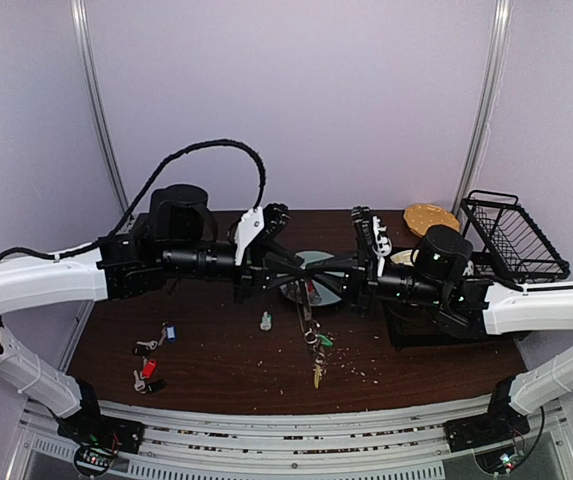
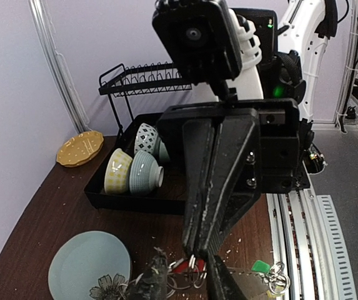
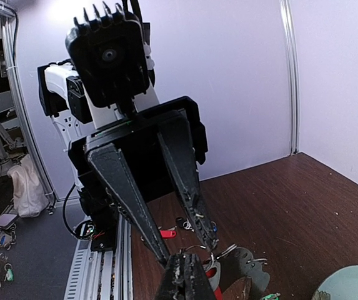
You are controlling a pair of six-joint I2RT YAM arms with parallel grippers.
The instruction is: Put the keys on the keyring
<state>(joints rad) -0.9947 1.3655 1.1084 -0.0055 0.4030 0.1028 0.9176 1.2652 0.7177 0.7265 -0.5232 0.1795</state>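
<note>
Both grippers meet above the pale green plate (image 1: 318, 259). My right gripper (image 1: 314, 286) (image 2: 195, 253) (image 3: 190, 259) is shut on the wire rings at the head of a red-tagged key (image 1: 312, 293) (image 2: 183, 265) (image 3: 213, 276), which hangs off the table. My left gripper (image 1: 301, 282) (image 2: 183, 282) (image 3: 186, 250) faces it with jaws apart. One fingertip touches a ring and nothing spans the gap. The keyring (image 1: 306, 318) slopes down from there to a green-tagged key (image 1: 324, 342) (image 2: 260, 267) and a yellow-tagged key (image 1: 318, 376). A blue-tagged key (image 1: 170, 333) and another red-tagged key (image 1: 148, 367) (image 3: 168, 234) lie at the left front.
A tiny clear bottle (image 1: 265, 321) stands in front of the plate. A black wire rack (image 1: 514, 240) and a yellow dish (image 1: 430, 217) sit at the back right. A black tray (image 2: 104, 194) beside them holds patterned bowls (image 2: 132, 172). Crumbs dot the table.
</note>
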